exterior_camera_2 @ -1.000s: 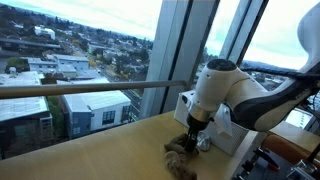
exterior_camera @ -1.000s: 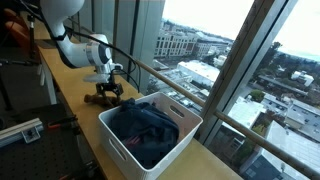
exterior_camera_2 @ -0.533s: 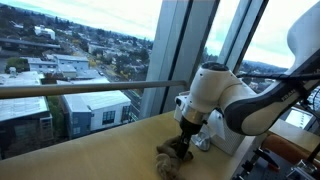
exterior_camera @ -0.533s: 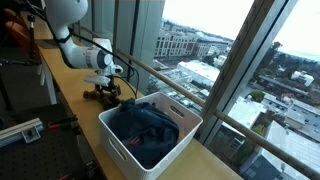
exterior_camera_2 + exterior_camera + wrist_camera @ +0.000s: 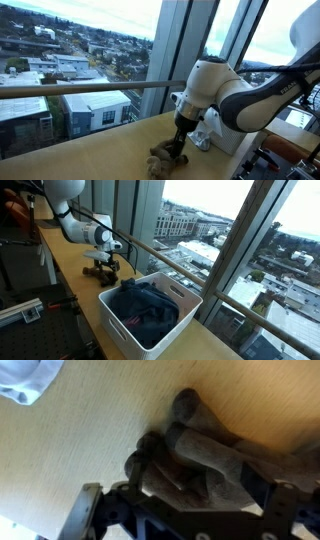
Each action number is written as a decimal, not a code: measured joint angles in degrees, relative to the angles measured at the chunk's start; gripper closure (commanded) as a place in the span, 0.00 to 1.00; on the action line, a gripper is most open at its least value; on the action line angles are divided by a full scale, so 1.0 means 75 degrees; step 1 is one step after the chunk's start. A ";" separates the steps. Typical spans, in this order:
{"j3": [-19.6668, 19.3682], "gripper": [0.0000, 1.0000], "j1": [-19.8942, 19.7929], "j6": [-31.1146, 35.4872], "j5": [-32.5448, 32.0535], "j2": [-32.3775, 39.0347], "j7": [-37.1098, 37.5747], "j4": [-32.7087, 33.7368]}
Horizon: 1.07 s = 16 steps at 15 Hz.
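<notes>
A grey-brown soft toy lies on the wooden counter (image 5: 70, 290) by the window. My gripper (image 5: 104, 264) points down onto it, and its fingers stand wide apart. In the other exterior view the gripper (image 5: 178, 142) presses on the soft toy (image 5: 160, 163), which bunches out ahead of it. In the wrist view the soft toy (image 5: 215, 450) fills the gap between the dark fingers of the gripper (image 5: 200, 485). The fingers do not pinch it.
A white bin (image 5: 190, 300) with dark blue clothing (image 5: 145, 305) stands on the counter close behind the gripper; it shows partly behind the arm (image 5: 212, 135). A railing (image 5: 70, 90) and tall window glass border the counter. A white item (image 5: 25, 380) lies near the soft toy.
The gripper has slid along the counter away from the white bin, and the soft toy has shifted with it. The jaws stay wide.
</notes>
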 measured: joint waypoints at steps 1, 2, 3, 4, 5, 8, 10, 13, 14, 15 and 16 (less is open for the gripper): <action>-0.0011 0.00 0.0047 -0.0024 0.0001 -0.0047 -0.0034 0.0032; -0.0019 0.00 0.0114 -0.0077 0.0002 -0.0107 -0.0064 0.0081; -0.0024 0.00 0.0201 -0.0163 0.0001 -0.0180 -0.0096 0.0146; -0.0029 0.00 0.0302 -0.0288 0.0000 -0.0268 -0.0138 0.0225; -0.0030 0.00 0.0401 -0.0435 -0.0002 -0.0341 -0.0174 0.0314; -0.0028 0.00 0.0631 -0.0750 -0.0003 -0.0405 -0.0280 0.0554; -0.0023 0.00 0.0693 -0.0757 -0.0003 -0.0310 -0.0300 0.0597; -0.0024 0.00 0.0696 -0.0738 0.0025 0.0040 -0.0300 0.0627; -0.0025 0.00 0.0681 -0.0732 0.0078 0.0179 -0.0300 0.0637; -0.0027 0.00 0.0662 -0.0729 0.0150 0.0323 -0.0300 0.0649; -0.0029 0.00 0.0640 -0.0722 0.0224 0.0455 -0.0300 0.0658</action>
